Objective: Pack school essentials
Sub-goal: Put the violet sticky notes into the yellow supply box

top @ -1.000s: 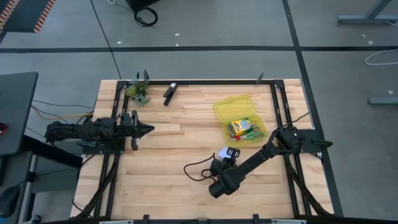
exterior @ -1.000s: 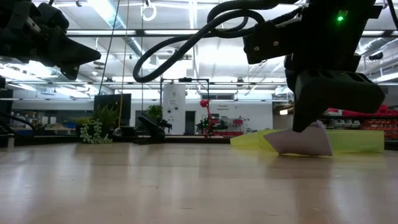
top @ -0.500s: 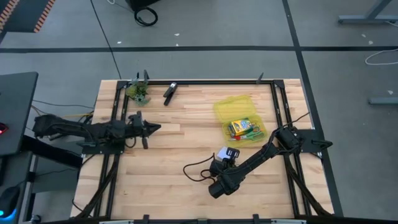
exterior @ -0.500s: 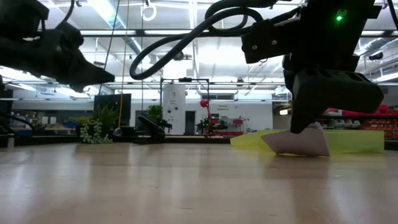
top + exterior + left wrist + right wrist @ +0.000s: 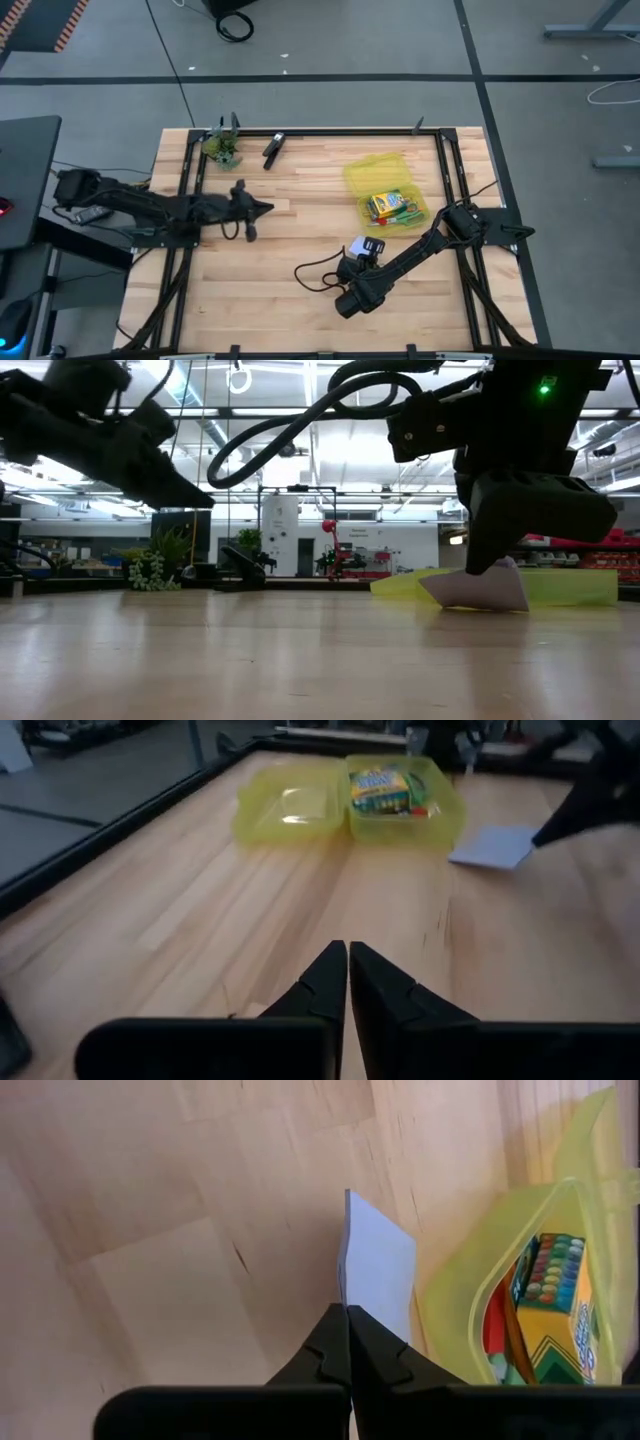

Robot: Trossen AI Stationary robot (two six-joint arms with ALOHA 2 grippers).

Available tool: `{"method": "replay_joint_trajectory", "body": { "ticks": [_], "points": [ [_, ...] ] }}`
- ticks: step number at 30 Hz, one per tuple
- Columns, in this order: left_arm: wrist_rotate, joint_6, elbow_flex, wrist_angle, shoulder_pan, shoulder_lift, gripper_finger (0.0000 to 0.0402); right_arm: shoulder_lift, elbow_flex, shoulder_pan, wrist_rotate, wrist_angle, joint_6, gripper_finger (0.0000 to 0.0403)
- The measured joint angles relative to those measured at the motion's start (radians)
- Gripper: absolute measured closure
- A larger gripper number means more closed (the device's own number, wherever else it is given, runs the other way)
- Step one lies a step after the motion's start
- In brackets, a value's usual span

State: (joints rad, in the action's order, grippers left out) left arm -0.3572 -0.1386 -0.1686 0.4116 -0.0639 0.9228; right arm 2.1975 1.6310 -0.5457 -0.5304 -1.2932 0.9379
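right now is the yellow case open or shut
Open: the yellow case lies flat with its lid folded back, the crayon box showing inside.

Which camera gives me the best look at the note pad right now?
The right wrist view: the pale blue note pad fills the middle, just beyond the right gripper, beside the yellow case. The left wrist view shows it small and far off; the low view shows it tilted under the right gripper's fingertips; the high view shows only a corner.
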Motion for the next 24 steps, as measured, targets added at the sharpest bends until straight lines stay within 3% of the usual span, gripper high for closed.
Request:
{"method": "replay_joint_trajectory", "body": {
  "ticks": [6, 18, 24],
  "points": [
    [0.044, 0.098, -0.07, 0.032, 0.0, 0.182, 0.035, 0.0, 0.0, 0.0, 0.0, 0.002, 0.0, 0.0402],
    [0.093, 0.355, -0.175, 0.253, -0.002, 0.544, 0.022, 0.0, 0.0, 0.0, 0.0, 0.002, -0.001, 0.0402],
    [0.098, 0.467, -0.279, 0.283, -0.002, 0.702, 0.0194, 0.0, 0.0, 0.0, 0.003, 0.008, 0.0, 0.0402]
  ]
}}
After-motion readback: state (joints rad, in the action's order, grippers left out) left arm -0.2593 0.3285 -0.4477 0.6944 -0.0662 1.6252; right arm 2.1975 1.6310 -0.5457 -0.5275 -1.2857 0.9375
